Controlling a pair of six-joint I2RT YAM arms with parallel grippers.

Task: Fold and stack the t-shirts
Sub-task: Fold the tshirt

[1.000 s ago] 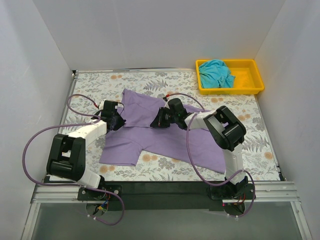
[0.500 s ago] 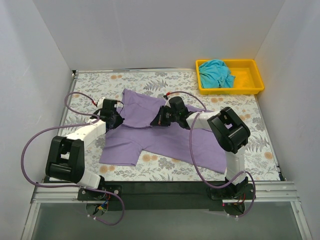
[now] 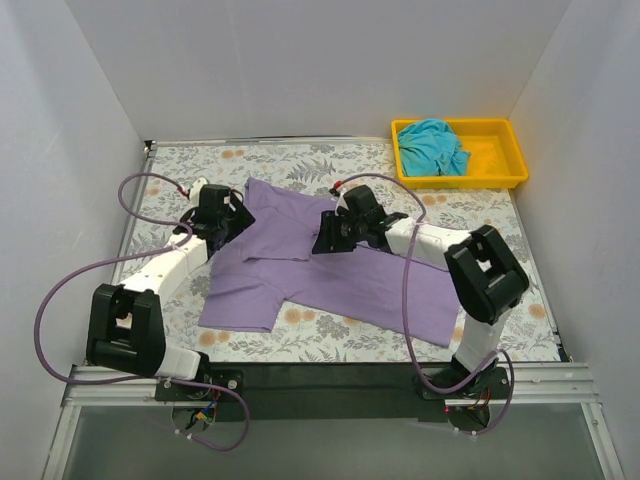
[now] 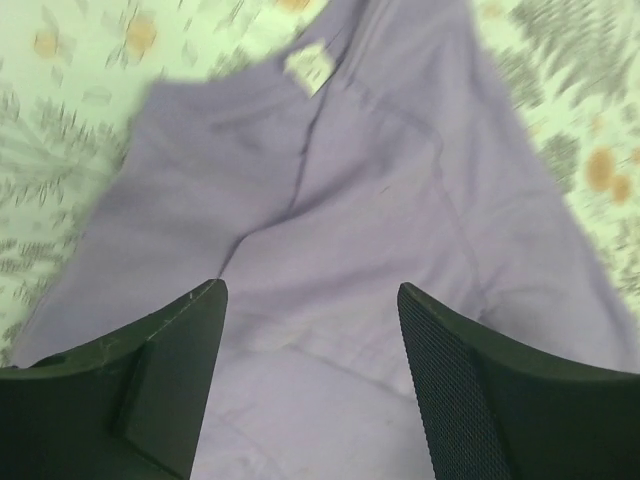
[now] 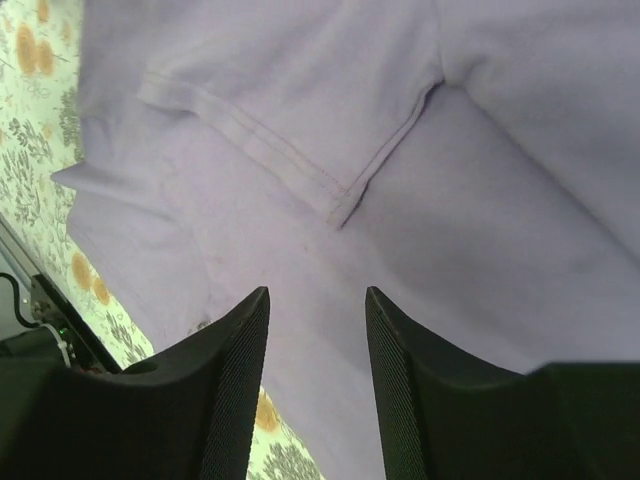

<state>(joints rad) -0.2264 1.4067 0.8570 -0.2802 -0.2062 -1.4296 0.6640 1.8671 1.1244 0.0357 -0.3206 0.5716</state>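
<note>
The floral table [image 3: 490, 225] holds the lavender shirt [image 3: 330, 282] centrally, the teal shirt [image 3: 432, 146] in the yellow tray [image 3: 497, 162] at one o'clock. Left gripper [image 4: 312, 340], at the shirt's ten o'clock, and right gripper [image 5: 318, 340], mid-shirt, gape empty.

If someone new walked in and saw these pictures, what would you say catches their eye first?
The lavender t-shirt lies spread and partly folded across the middle of the floral table, with the left gripper and right gripper both open over it. At the far right corner, a yellow tray holds the crumpled teal t-shirt.
</note>
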